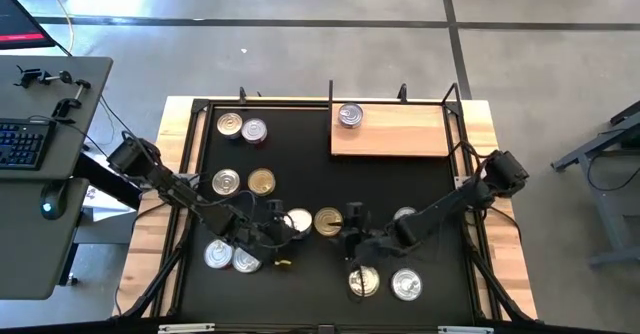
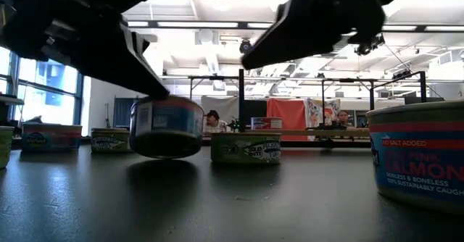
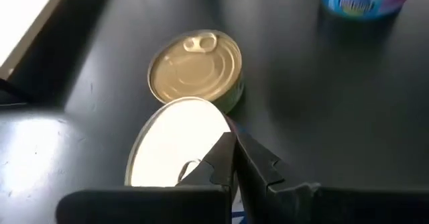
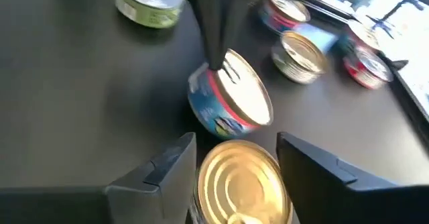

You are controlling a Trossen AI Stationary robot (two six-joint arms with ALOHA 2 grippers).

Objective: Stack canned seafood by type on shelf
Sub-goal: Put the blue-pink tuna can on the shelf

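My left gripper (image 3: 234,158) is shut on a silver-topped can (image 3: 175,143) with a blue and red label (image 2: 167,126), which hangs tilted above the black table. Right beside it a gold-topped can (image 1: 328,220) stands on the table. My right gripper (image 4: 236,142) is open, with one finger on each side of this gold-topped can (image 4: 241,180). I cannot tell whether the fingers touch it. The shelf (image 1: 400,134), a light wooden board, lies at the far right and bears one silver-topped can (image 1: 349,115). My left gripper pinches the edge of the can's lid (image 3: 224,131) between its shut fingertips. Whether it has the rim or the pull tab, I cannot tell. The fingers (image 4: 213,43) slant down onto it from the table's left. The can is lifted clear of the table and tilted.
Other cans stand around: two at the far left (image 1: 240,127), two in the middle left (image 1: 244,182), two at the near left (image 1: 231,257), one under the right arm (image 1: 405,215) and two near the front (image 1: 385,283). A black frame (image 1: 330,92) rims the table.
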